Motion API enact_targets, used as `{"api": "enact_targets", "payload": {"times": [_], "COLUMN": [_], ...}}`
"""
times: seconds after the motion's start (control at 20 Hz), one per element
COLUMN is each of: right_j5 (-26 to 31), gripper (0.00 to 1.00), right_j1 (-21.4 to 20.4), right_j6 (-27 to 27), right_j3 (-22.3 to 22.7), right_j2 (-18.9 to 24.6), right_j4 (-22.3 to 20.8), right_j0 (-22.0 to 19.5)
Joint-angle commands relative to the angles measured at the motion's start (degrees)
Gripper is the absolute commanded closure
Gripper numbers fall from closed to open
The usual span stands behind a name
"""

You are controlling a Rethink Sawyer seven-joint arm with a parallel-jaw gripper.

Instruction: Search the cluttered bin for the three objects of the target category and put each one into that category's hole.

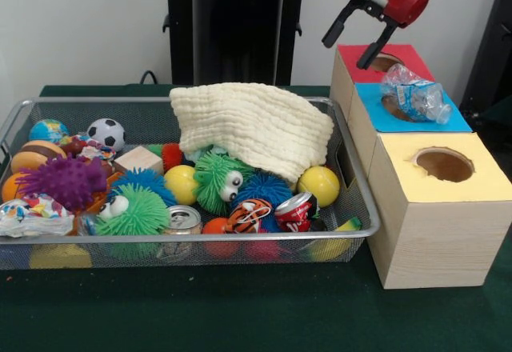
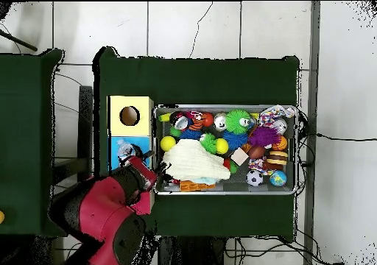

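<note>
While the bin (image 1: 352,208) at the worktop's middle is left full, one plastic bottle (image 1: 414,98) is seen lying over the blue box's (image 1: 448,120) hole, not dropped through; gripper (image 1: 354,38) jaws are spread wide, empty.

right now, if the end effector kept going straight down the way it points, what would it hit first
Probably the red-topped box near its hole; the open end effector hangs just above it. Depth is unclear, so it might reach the plastic bottle instead.
</note>
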Motion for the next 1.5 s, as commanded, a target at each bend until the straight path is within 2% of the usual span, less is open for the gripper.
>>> {"api": "enact_targets", "payload": {"times": [0.05,0.2,0.5,1.1,1.5], "right_j5": [12.17,16.40,20.03,21.40,24.71], "gripper": [0.00,0.00,0.00,0.00,0.00], "right_j1": [-0.35,-1.37,-0.87,0.26,3.33], "right_j6": [5.95,6.15,6.66,8.54,11.41], "right_j3": [-6.82,-9.12,-13.05,-15.69,-19.23], "right_j2": [1.70,0.63,0.22,0.28,-1.48], "right_j4": [-3.85,-4.58,-5.77,-6.37,-5.86], "right_j0": [-0.50,-1.08,-2.22,-2.55,-1.50]}}
